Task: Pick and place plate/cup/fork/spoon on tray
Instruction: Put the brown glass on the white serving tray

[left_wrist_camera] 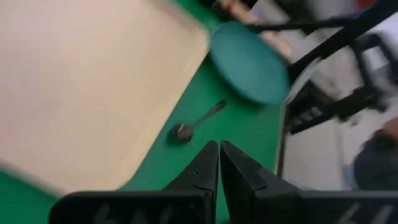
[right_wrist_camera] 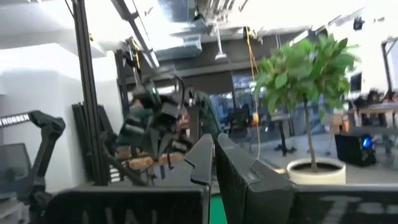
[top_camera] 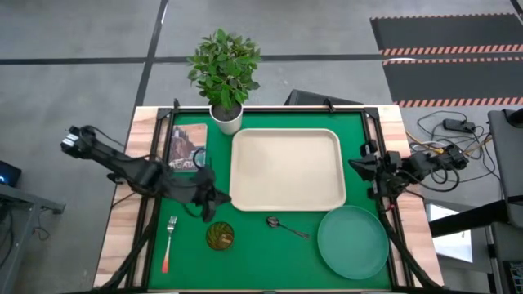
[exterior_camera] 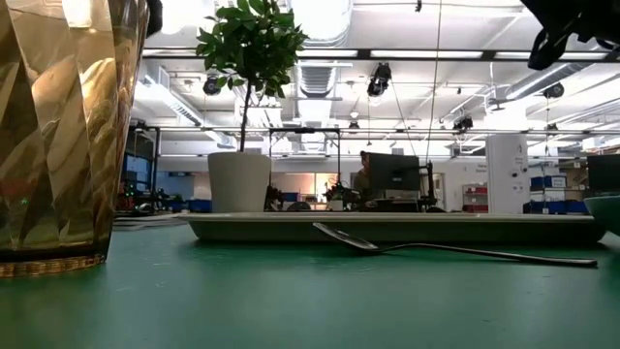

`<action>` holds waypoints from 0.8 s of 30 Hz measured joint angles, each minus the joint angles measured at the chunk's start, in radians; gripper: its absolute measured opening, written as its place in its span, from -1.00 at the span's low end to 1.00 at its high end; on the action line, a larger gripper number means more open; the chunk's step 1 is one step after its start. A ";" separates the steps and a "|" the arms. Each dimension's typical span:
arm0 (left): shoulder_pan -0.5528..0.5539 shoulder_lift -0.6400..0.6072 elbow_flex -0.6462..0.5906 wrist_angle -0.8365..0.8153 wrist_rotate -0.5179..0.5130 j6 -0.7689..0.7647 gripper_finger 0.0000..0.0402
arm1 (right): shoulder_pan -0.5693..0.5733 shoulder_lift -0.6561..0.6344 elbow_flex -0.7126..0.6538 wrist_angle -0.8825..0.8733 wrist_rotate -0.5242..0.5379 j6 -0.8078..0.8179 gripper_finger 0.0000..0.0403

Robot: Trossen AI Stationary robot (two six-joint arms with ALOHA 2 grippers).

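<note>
Cream tray [top_camera: 286,169] holds nothing; amber cup [top_camera: 219,236] stands on green mat [top_camera: 253,253].

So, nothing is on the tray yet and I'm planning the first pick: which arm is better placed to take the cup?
Left, probably: the left gripper, shut, hovers nearest the cup; the right gripper sits across the tray.

My high camera looks straight down on the whole table. The low one sits at mat level right against the cup [exterior_camera: 58,136], facing across to the plant [exterior_camera: 247,107]. The left wrist looks down at the spoon [left_wrist_camera: 196,123], shared with both; the right wrist faces level toward the plant.
</note>
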 joint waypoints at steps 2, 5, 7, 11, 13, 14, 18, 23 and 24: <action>0.000 0.049 0.107 -0.144 0.030 -0.055 -1.00 | 0.000 0.000 0.000 -0.026 -0.003 0.029 -0.96; 0.001 0.127 0.211 -0.315 0.125 -0.128 -1.00 | 0.000 0.001 0.000 -0.052 -0.003 0.044 -0.96; -0.002 0.171 0.259 -0.353 0.215 -0.148 -1.00 | 0.000 0.002 -0.001 -0.054 -0.003 0.042 -0.96; -0.039 0.240 0.302 -0.357 0.336 -0.143 -1.00 | 0.000 0.002 -0.001 -0.052 -0.003 0.005 -0.96; -0.061 0.272 0.303 -0.361 0.364 -0.137 -1.00 | 0.000 0.002 -0.001 -0.051 -0.003 -0.014 -0.96; -0.072 0.283 0.301 -0.364 0.364 -0.125 -1.00 | 0.000 0.001 -0.001 -0.050 0.001 -0.023 -0.96; -0.087 0.303 0.295 -0.378 0.366 -0.124 -1.00 | 0.000 0.001 -0.001 -0.047 0.005 -0.057 -0.96; -0.077 0.291 0.299 -0.384 0.355 -0.124 -1.00 | 0.000 0.000 -0.001 -0.048 0.005 -0.057 -0.96; -0.074 0.284 0.298 -0.385 0.348 -0.125 -1.00 | 0.000 0.000 -0.001 -0.048 0.005 -0.056 -0.96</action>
